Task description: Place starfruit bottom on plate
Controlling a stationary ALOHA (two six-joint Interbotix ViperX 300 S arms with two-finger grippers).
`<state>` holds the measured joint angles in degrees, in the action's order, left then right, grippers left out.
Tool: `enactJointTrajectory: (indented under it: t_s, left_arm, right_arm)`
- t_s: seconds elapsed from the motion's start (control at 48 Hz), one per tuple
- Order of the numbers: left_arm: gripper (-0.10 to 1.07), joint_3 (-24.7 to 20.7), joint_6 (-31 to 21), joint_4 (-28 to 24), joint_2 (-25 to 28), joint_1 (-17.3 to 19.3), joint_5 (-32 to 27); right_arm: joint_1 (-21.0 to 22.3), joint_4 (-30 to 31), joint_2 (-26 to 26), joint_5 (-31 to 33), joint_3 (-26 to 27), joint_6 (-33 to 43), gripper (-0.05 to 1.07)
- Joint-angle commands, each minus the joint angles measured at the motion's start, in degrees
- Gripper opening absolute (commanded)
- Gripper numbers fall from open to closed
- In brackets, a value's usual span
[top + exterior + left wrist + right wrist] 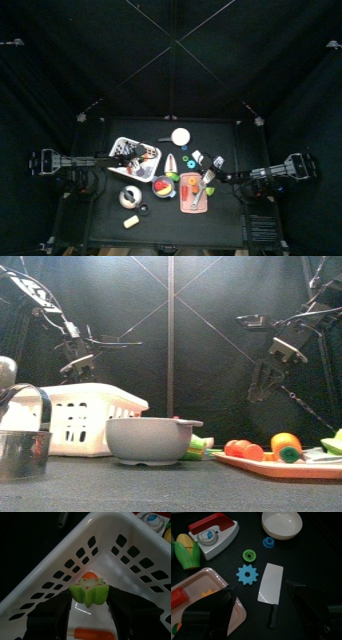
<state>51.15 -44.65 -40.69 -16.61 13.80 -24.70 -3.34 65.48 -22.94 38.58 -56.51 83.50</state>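
My left gripper (90,604) is shut on a green star-shaped starfruit piece (90,592) and holds it above the inside of the white basket (127,557). An orange tip shows just behind the piece. In the top view the left gripper (138,152) is over the basket (123,146). The pink plate (197,192) lies right of the table's middle with toy food on it; its corner also shows in the right wrist view (198,587). My right gripper (260,592) is open and empty above a toy cleaver (271,584), beside the plate.
A carrot piece (93,633) lies in the basket. A blue gear (248,574), a green ring (250,555), a white bowl (282,523), a toy iron (216,534) and corn (186,549) lie near the cleaver. A grey bowl (150,439) and a metal cup (20,451) stand at the front.
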Motion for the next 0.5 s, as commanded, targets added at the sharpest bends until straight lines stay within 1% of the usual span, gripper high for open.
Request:
enactJointTrajectory:
  t_s: [0.0, 0.125, 0.271, 0.375, 0.479]
  left_arm:
    - [0.69, -1.4, -0.1, 0.2, -0.6, -0.4, 0.0]
    - [0.69, -3.3, -0.2, 1.1, -2.6, -3.1, -0.7]
    - [0.69, -7.5, -0.2, 1.4, -4.0, -9.0, -0.3]
    - [0.69, -10.4, -0.3, 1.4, -2.7, -12.7, 0.5]
    - [0.69, -13.4, -0.2, 1.3, 0.8, -16.2, 2.4]
  right_arm:
    - [0.4, 0.4, -0.4, 0.1, 1.0, 0.2, 1.04]
    - [0.5, 0.1, -0.7, 0.4, 0.8, 0.3, 1.04]
    - [0.8, -0.1, -1.1, 2.5, 0.8, 0.6, 1.04]
    - [0.8, -0.9, -1.1, 4.0, 0.6, 0.5, 1.04]
    - [0.8, -3.3, -1.1, 6.2, 0.5, 0.4, 1.04]
